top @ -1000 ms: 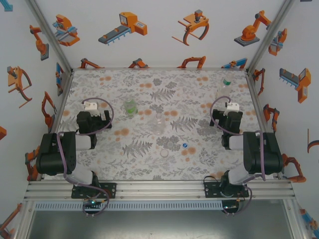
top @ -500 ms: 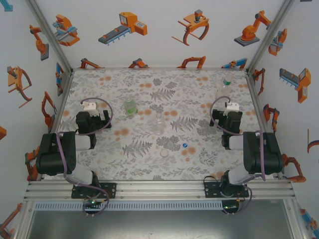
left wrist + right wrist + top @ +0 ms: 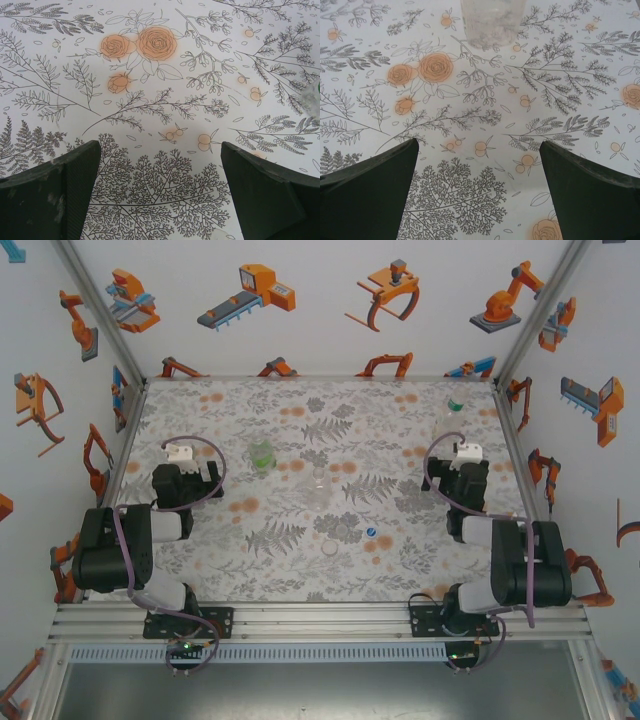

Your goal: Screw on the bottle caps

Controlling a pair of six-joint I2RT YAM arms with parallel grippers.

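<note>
Crouching elbows-back with left gripper [image 3: 160,150] spread wide left of the green bottle [image 3: 260,454], right gripper [image 3: 477,145] likewise parted, far right of it

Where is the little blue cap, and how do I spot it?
Look at the middle of the flowery table. Nearer the metal rail than the small clear bottle, and to its right, lies the blue cap. It is the only blue thing on the table; the pale cap lies left of it.

The left arm [image 3: 105,550] and right arm [image 3: 528,565] are matte black and blocky; beside each white wrist block [image 3: 180,451] a purple cable [image 3: 224,470] loops (fingers [image 3: 45,200] dark green, ribbed).
</note>
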